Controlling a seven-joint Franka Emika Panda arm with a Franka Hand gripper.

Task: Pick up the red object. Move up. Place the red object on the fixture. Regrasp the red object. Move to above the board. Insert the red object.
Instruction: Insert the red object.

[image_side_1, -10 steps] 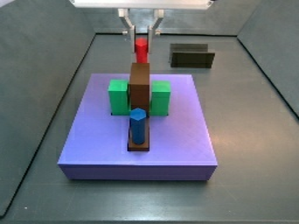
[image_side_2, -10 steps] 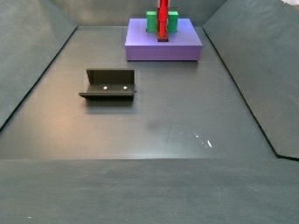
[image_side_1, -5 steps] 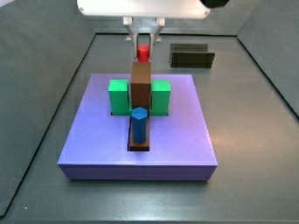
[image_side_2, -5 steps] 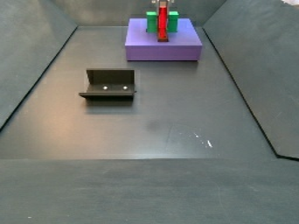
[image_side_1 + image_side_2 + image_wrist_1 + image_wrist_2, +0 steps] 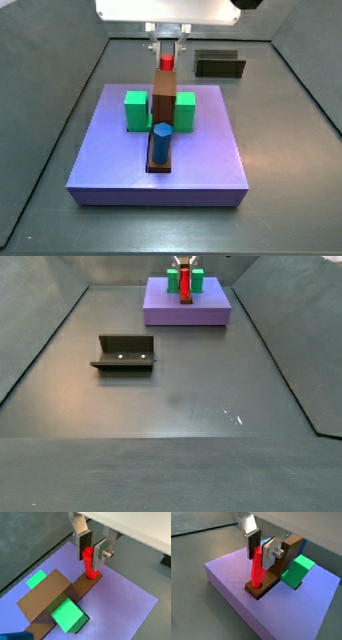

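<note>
One step remains, the insertion: gripper (image 5: 93, 548) clamped on the peg (image 5: 87, 560), its tip in the bar's (image 5: 264, 586) hole on the board (image 5: 228, 574); next, push straight down

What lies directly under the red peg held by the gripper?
The red object, between the gripper fingers, stands upright with its base in the brown bar on the board. The hole's depth is hidden.

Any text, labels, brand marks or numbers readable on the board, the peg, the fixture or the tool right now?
None readable in any view.
The board, red object and fixture are plain, unmarked surfaces.
The tool, over the board's brown bar with the red object between its fingers, shows only bare silver plates and a screw, no lettering.
</note>
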